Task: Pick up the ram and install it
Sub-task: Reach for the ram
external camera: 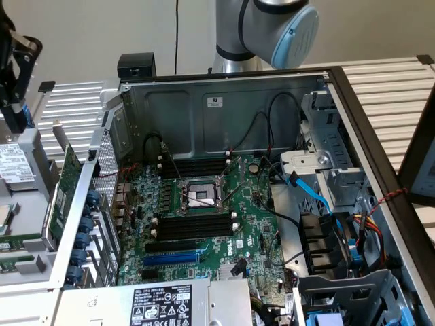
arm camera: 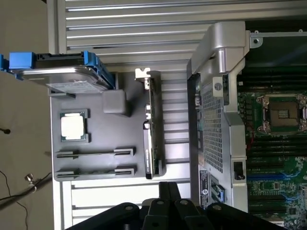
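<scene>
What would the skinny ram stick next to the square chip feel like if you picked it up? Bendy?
Probably stiff, not bendy: the ram stick beside the square chip runs dead straight across the grey tray. Likely light, being so thin. Seemingly standing on its narrow edge, it might tip if pushed sideways.
</scene>
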### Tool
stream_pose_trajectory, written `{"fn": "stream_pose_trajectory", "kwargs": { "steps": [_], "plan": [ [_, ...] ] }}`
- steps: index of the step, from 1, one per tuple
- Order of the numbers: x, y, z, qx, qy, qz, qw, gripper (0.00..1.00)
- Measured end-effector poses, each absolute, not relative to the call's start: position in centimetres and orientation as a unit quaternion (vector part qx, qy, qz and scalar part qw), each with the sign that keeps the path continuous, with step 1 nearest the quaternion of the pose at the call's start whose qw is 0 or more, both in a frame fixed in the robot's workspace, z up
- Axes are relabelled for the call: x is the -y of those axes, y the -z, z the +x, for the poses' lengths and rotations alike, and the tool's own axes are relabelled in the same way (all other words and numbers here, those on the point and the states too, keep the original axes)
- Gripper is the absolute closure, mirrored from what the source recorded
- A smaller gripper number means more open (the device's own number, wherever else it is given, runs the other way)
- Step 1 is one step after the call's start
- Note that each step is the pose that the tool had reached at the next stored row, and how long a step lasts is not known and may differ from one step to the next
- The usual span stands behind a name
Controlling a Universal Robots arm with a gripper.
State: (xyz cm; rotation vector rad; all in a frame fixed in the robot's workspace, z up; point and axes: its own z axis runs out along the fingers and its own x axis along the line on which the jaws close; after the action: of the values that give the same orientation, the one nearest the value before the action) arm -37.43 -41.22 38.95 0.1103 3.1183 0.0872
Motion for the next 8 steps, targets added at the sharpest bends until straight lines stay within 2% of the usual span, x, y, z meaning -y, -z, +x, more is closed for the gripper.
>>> {"fn": "stream_pose_trajectory", "kwargs": {
  "steps": [8],
  "plan": [
    [41.2, -38.8, -41.0, -0.999, -0.028, 0.035, 0.010, 0.89]
  ]
}}
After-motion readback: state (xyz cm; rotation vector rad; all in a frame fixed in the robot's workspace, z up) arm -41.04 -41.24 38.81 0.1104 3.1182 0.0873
